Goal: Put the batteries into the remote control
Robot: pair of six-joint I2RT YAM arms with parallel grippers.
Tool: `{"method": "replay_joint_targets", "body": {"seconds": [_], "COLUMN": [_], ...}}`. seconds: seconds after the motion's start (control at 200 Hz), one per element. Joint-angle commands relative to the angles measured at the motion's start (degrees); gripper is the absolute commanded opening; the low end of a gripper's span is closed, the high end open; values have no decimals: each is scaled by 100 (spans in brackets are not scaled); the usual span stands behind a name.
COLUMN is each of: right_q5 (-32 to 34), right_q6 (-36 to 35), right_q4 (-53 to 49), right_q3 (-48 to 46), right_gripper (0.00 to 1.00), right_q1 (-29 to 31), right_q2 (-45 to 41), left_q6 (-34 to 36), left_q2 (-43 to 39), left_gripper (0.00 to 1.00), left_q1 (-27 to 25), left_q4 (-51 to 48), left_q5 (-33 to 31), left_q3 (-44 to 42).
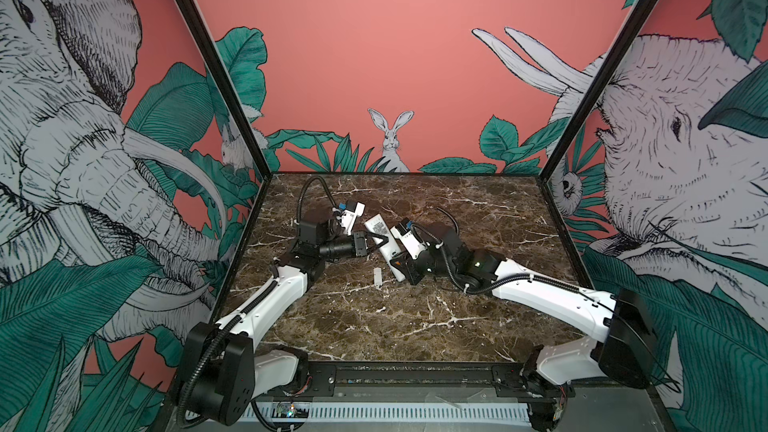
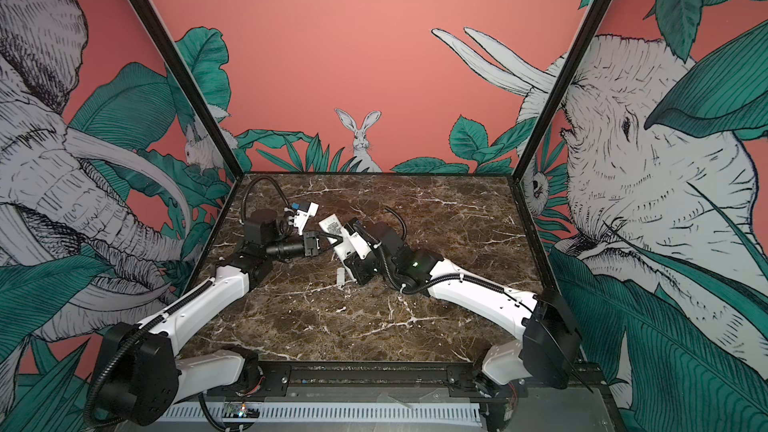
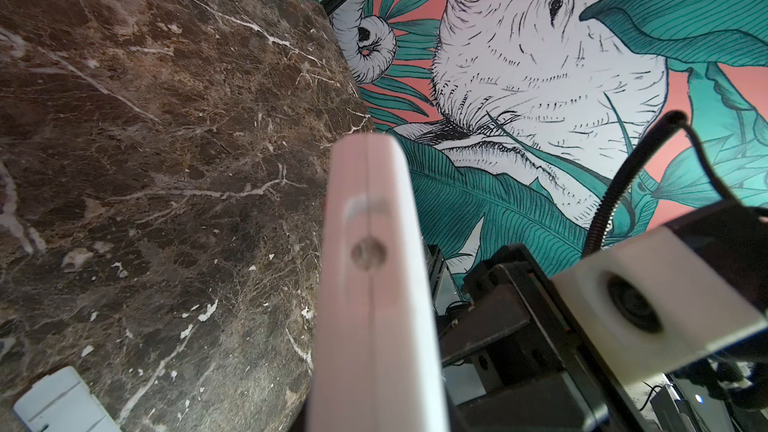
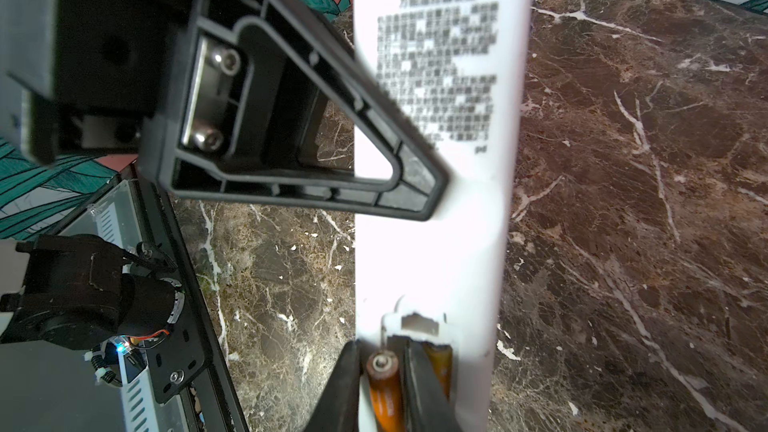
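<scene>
The white remote control (image 1: pixel 376 226) (image 2: pixel 330 227) is held above the marble table with its printed label (image 4: pixel 440 68) facing up. My left gripper (image 1: pixel 383 239) is shut on its middle, and one black triangular finger (image 4: pixel 316 184) lies across it. The left wrist view shows the remote (image 3: pixel 370 284) edge-on. The battery bay at the remote's near end is uncovered. One orange battery (image 4: pixel 441 363) lies inside it. My right gripper (image 4: pixel 384 353) is over the bay, its two fingers close on either side of a second orange battery (image 4: pixel 384 388).
A small loose white cover (image 1: pixel 377 277) (image 2: pixel 340 275) (image 3: pixel 58 401) lies on the brown marble table (image 1: pixel 374 326) just in front of the grippers. Black frame posts and printed walls enclose the table on three sides.
</scene>
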Motion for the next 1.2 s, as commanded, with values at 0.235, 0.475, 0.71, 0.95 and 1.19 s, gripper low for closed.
{"method": "replay_joint_targets", "body": {"seconds": [0.235, 0.475, 0.71, 0.95, 1.19], "right_q5": [243, 231, 220, 231, 90], "right_q6": [-19, -2, 25, 74, 74], "right_q4": [-142, -183, -83, 473, 1290], "right_q3": [94, 89, 33, -258, -594], "right_gripper": [24, 17, 14, 13, 13], "right_q1": [-109, -107, -119, -186, -241], "right_q2": [-49, -112, -262, -578, -826], "left_q6": [-33, 74, 83, -399, -1076], "left_q2": [-196, -221, -162, -60, 28], "left_gripper": [0, 0, 0, 0, 0], "left_q1": [-62, -62, -45, 13, 53], "left_q4": [143, 23, 56, 629, 1324], "left_q5": [274, 215, 212, 473, 760], "left_q3": [133, 92, 64, -76, -156]}}
